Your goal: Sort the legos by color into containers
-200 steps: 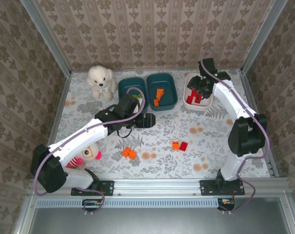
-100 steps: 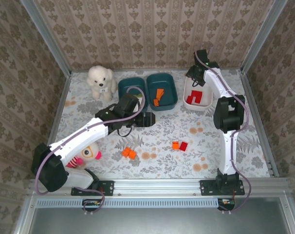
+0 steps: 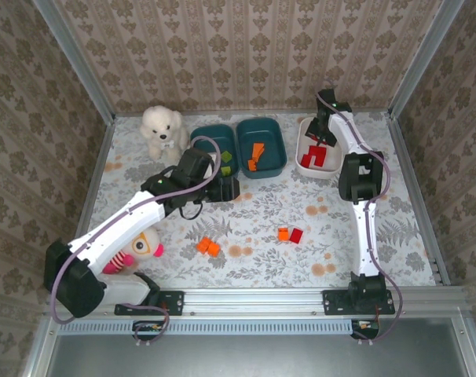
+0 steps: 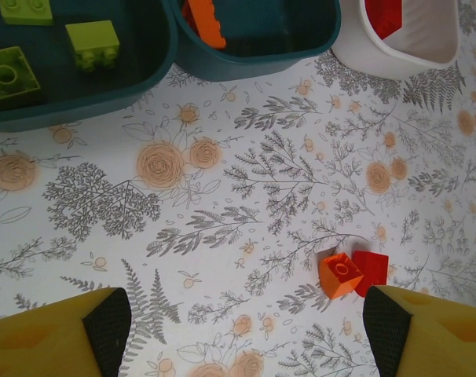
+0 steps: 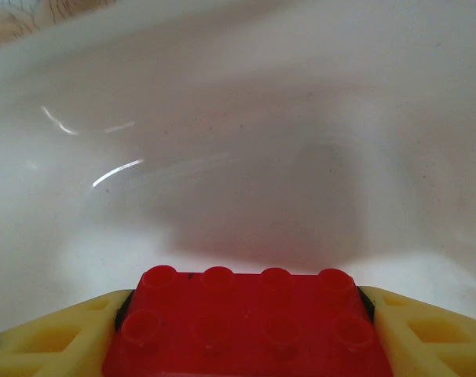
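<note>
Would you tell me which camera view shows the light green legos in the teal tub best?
The left wrist view: three light green legos lie in the teal tub, close enough that their studs show. The top external view gives them as small green specks.

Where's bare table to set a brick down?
Free: the middle strip between the right teal tub and the orange-red brick pair; also the front corner right of the right arm. Crowded: back row of tubs and plush dog.

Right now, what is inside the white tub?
Red bricks lie in the white tub; the right gripper holds another red brick above its floor. The arm covers the tub's far part.
</note>
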`<act>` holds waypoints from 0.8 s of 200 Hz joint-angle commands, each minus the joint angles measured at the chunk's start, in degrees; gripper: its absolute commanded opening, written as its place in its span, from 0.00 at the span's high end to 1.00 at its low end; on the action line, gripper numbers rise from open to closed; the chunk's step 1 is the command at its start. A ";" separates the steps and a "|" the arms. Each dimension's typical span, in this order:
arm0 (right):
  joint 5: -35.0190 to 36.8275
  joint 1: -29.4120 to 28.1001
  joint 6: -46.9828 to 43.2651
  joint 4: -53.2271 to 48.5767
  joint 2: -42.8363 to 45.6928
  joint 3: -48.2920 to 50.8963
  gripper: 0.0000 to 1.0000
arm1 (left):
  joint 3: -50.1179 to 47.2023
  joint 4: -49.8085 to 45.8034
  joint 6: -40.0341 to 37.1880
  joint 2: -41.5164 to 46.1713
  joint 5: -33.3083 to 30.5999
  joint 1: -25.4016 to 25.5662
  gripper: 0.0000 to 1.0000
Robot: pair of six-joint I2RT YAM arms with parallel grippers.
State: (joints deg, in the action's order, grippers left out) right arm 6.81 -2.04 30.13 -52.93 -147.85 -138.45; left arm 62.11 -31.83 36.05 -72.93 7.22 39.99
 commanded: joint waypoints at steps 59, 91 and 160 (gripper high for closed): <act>-0.75 -0.42 -2.18 -3.33 5.68 -2.78 0.15 | -2.27 -4.35 -0.93 2.98 -0.72 -0.85 0.19; -0.18 -1.49 -3.04 -1.26 13.37 -0.85 0.16 | -2.29 -7.97 -0.57 2.97 -1.79 -1.01 0.19; -8.64 -15.90 -8.16 28.77 49.96 42.62 0.17 | -11.04 -20.63 30.67 5.94 -8.60 -2.52 0.21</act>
State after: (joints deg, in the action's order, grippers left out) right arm 5.13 -11.16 25.39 -38.81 -109.08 -111.72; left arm 55.40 -46.46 50.06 -69.12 0.89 37.80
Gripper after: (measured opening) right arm 0.834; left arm 0.800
